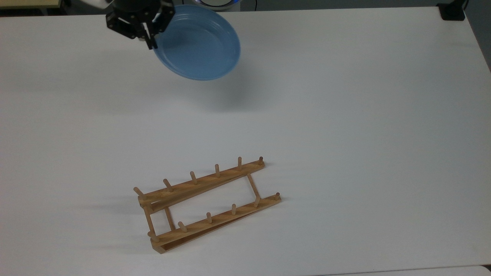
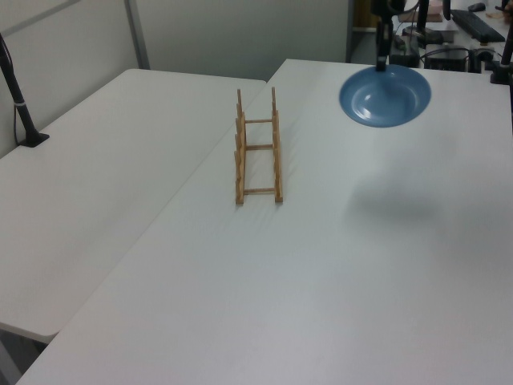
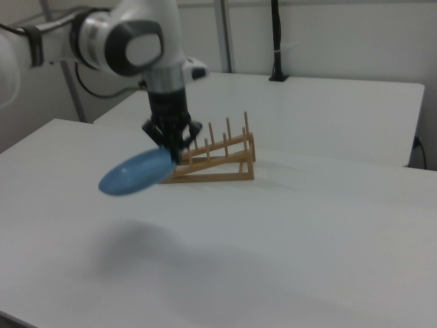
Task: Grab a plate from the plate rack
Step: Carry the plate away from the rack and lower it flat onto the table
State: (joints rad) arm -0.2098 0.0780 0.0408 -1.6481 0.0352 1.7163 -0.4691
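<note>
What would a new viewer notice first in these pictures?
First, the light-blue plate, hanging tilted above the white table at the top view's upper left, pinched at its rim by the black end effector. Next, the wooden plate rack, standing bare well apart from the plate.

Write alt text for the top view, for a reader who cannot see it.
A black two-finger gripper at the top view's upper left holds a light-blue plate by its rim, lifted above a white table and casting a shadow on it. A wooden plate rack with two rows of upright pegs sits on the table lower down, holding nothing.
</note>
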